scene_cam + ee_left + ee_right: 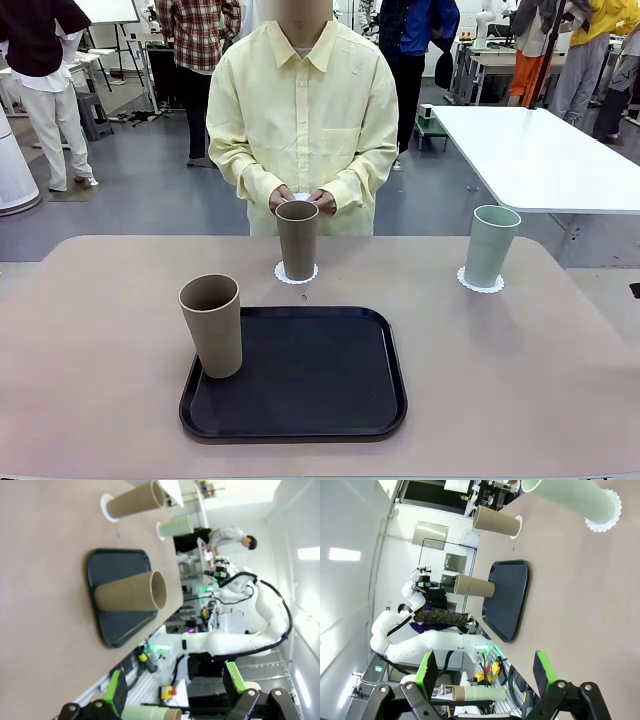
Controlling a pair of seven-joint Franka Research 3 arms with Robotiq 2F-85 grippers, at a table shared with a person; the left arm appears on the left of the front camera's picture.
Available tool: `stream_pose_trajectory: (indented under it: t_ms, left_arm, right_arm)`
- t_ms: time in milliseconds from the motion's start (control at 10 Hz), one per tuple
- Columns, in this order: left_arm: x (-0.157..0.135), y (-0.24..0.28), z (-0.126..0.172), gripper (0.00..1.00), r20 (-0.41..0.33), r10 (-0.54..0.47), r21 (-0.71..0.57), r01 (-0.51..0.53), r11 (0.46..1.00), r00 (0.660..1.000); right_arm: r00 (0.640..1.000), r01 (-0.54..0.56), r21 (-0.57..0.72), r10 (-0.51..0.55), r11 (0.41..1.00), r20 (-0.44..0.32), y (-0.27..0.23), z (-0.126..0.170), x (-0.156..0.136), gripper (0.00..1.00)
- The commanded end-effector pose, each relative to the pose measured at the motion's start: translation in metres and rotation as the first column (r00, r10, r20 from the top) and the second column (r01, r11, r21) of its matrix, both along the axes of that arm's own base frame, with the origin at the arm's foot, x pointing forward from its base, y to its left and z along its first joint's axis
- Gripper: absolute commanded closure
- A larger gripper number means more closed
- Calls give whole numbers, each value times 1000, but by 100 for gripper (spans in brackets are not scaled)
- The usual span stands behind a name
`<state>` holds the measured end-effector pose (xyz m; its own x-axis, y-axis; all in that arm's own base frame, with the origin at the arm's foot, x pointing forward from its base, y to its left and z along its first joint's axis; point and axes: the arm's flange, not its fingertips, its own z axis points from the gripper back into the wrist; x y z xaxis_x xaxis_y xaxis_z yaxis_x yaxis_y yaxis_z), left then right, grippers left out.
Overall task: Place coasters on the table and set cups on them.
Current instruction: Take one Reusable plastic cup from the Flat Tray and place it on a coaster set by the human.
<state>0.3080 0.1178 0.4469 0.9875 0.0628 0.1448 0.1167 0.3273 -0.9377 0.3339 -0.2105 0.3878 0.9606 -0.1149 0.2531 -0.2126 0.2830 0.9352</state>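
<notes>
Matte beige-tan, the table (90, 400) is wide with rounded corners. On its near middle lies a black tray (320, 395), a rounded rectangle with a low raised rim and a dull, smooth face.

Three tall, tapered cups without handles stand upright, all matte. One brown cup (211, 325) is on the tray's left part, close to its rim. A second brown cup (297, 240) is just beyond the tray's far edge. A pale green cup (490, 245) stands well apart toward the table's right.

The second brown cup sits on a small round white coaster (282, 274) with a lacy scalloped edge, and the green cup sits on another coaster (481, 286) like it. Each disc shows as a thin ring around the cup's base.

At the far edge a person in a pale yellow shirt holds both hands (283, 200) together around a small white thing (301, 197). It is possibly a third coaster, but too hidden to tell.

The left gripper (174, 685) has its green-padded fingers spread wide, holding and touching nothing. The right gripper (485, 672) is spread just as wide, also with nothing between its fingers.
</notes>
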Motion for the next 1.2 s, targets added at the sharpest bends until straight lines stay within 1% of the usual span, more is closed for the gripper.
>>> stream_pose_trajectory:
  t_ms: [0,100,1100]
  left_arm:
    - [0,0,1,0,9,4,-11,-4,1000,1000]
    - [0,0,1,0,9,4,-11,-4,1000,1000]
    - [0,0,1,0,9,4,-11,-4,1000,1000]
  right_arm:
    - [997,-19,22,17,1000,81,8,11,5,0]
    - [1000,0,0,0,1000,0,0,0,0,0]
    - [1000,0,0,0,1000,0,0,0,0,0]
